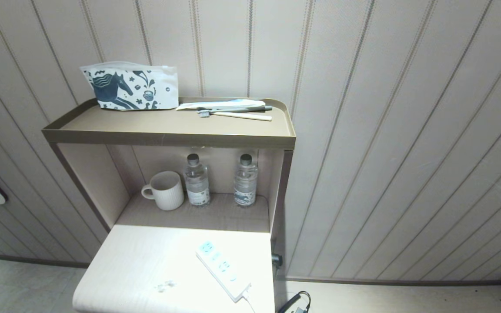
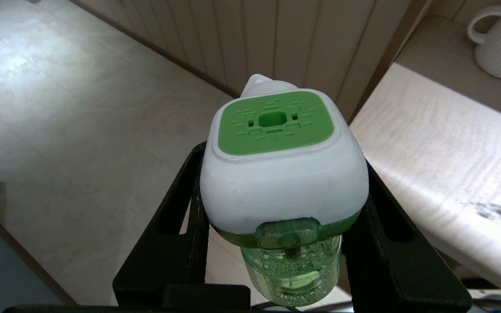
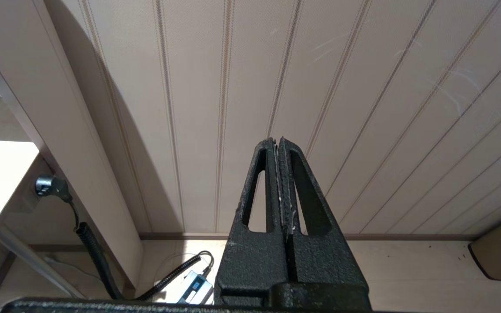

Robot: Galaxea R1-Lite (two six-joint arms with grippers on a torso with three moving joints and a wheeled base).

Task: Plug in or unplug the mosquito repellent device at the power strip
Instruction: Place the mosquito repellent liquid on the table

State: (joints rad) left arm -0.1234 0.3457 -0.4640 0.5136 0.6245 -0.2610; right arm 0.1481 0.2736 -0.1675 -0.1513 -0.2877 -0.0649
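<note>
While clamped in left claw (image 2: 276, 226) off the table (image 2: 442, 143) edge: mosquito repellent device (image 2: 283, 174), likely light, rigid, smooth; best gripped at white cap's flanks. Power strip (image 1: 223, 269) on table. Right claw (image 3: 279, 150) closed, empty.

One power strip (image 1: 223, 264), one mosquito repellent device (image 2: 283, 174), two water bottles (image 1: 196, 181), one mug (image 1: 165, 190), one pouch (image 1: 131, 88), two toothbrushes (image 1: 235, 115).

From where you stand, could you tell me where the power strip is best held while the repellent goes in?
Hold the power strip across its narrow width at the cord end, coming from above. It lies flat on the white counter, socket faces up, so this leaves them free. The left gripper already holds the mosquito repellent device.
</note>
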